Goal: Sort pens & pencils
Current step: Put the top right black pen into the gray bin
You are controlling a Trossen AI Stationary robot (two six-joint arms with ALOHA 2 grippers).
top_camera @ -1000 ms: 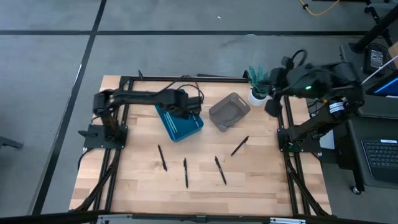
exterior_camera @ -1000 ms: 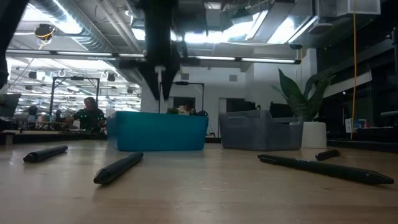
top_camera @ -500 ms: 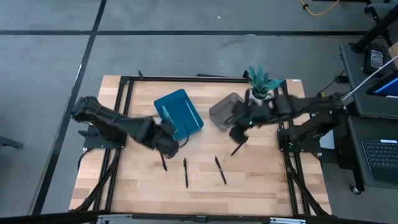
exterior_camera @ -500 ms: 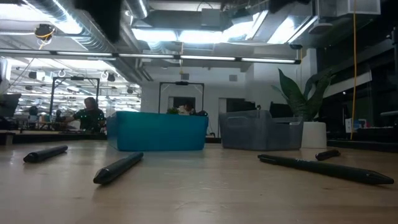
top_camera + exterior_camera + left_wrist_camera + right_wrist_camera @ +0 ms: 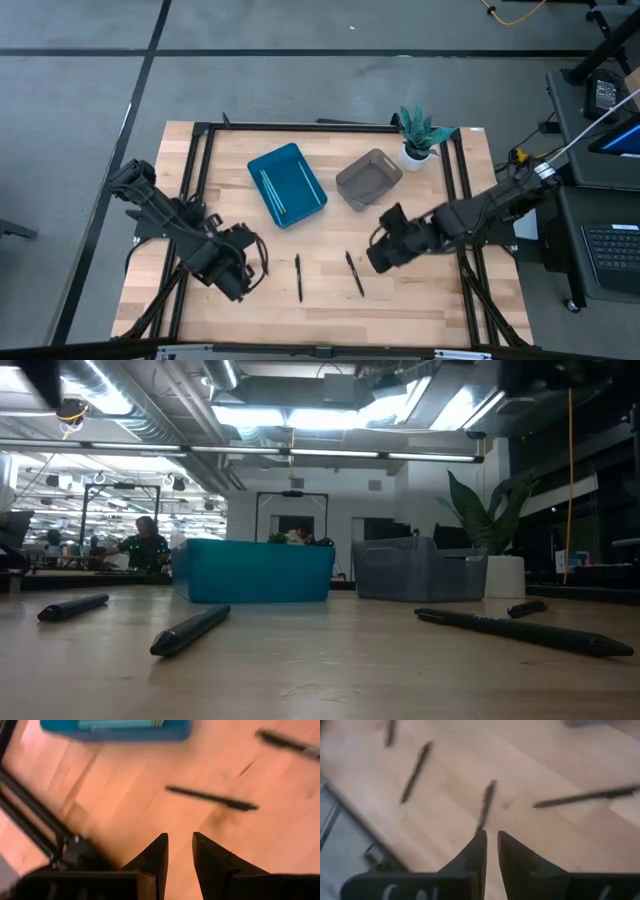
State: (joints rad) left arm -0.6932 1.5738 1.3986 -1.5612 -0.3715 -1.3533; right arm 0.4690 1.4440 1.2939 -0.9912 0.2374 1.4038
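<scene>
From above, you see the left end effector well above the worktop near its front left, and the right end effector hovering at front right. Two black sticks lie between them; light blue sticks already rest in the teal bin, beside the grey bin.

At worktop height, four black sticks lie flat, the nearest in front of the teal bin.

Through the left wrist, your fingers stand narrowly apart, empty, with a black stick just ahead. Widen them and straddle its middle before lowering.

Through the right wrist, fingers are nearly together, a black stick directly ahead; open wider, square across it
</scene>
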